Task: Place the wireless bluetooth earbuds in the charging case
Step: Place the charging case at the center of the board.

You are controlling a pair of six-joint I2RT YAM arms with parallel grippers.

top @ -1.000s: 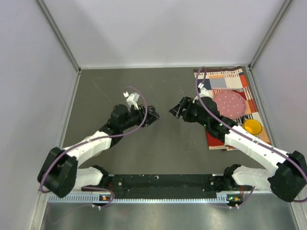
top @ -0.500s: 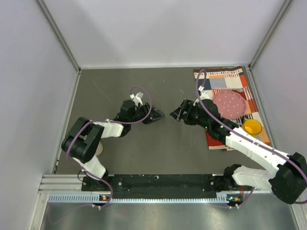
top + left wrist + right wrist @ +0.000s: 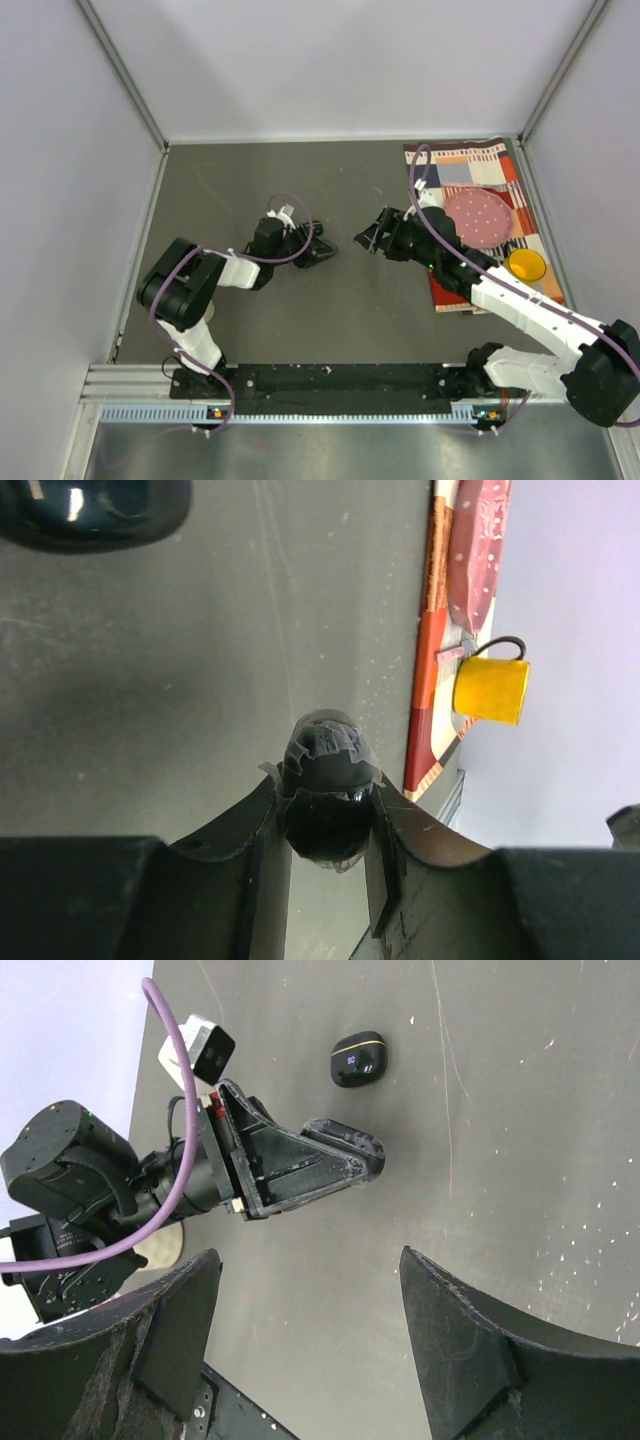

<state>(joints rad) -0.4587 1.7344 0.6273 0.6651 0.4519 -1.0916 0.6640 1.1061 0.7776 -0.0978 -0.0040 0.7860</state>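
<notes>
**A:** Where is the earbud sitting?

**B:** The left pincer [image 3: 360, 1158] is gripping it. Its fingers are pressing almost together on a small glossy black earbud [image 3: 328, 780], which is poking out past the tips. It is hanging near the middle of the worktop [image 3: 400, 330]. I cannot tell whether it is touching the surface.

**A:** And the charging case?

**B:** The charging case [image 3: 358, 1058] is lying on the worktop and appearing closed. It is near that pincer's tip, on the side toward the far edge, apart from it.

**A:** What is the right pincer doing?

**B:** The right pincer [image 3: 308, 1265] is standing wide and holding nothing. It is facing the left one across a gap of bare grey surface.

**A:** How is the room looking around them?

**B:** Bare grey is stretching toward the far and left edges. Along the right edge, toward the far right corner, a patterned mat [image 3: 500, 160] is carrying a pink plate [image 3: 478, 215] and a yellow cup [image 3: 526, 264]. The right arm [image 3: 520, 305] is crossing over the mat's left border.
</notes>
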